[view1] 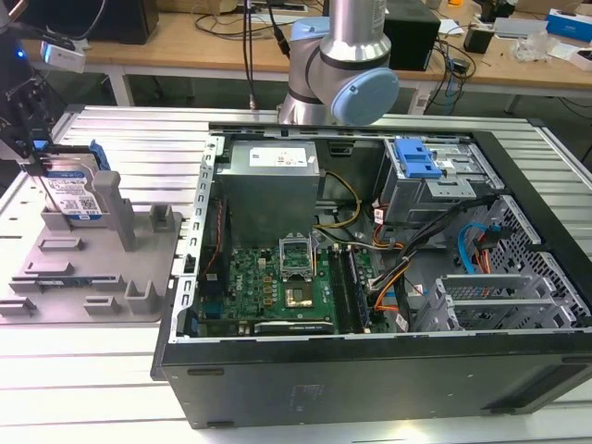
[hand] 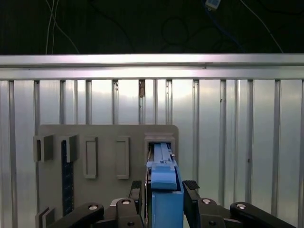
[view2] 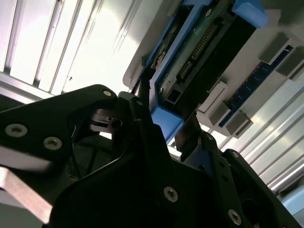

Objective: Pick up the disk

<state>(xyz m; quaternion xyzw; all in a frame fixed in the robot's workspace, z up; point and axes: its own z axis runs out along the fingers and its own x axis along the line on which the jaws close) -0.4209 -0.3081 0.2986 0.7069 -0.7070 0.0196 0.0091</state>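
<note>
The disk [view1: 74,192] stands on its edge in the grey holder [view1: 148,270], on the exterior view's left side of the desk [view1: 83,388]. The big open computer box [view1: 370,370] sits next to the holder, a bit apart from it.

The pincer [view1: 39,159] is at the top of the disk. In the first wrist view the blue edge of the disk [hand: 165,199] sits right between the two fingers [hand: 191,186], w/ no gap I can see on either side. In the second wrist view a thin finger [view2: 142,114] lies against the blue edge of the disk [view2: 204,52] too. So the pincer looks narrow & closed on the disk, approx. as wide as the disk is thick.

How far along? I think the reach is done, and prob. the grab too. The lift is not done: the bottom of the disk sits down in the holder slot [hand: 159,142], not up in the air. So about halfway.
</note>
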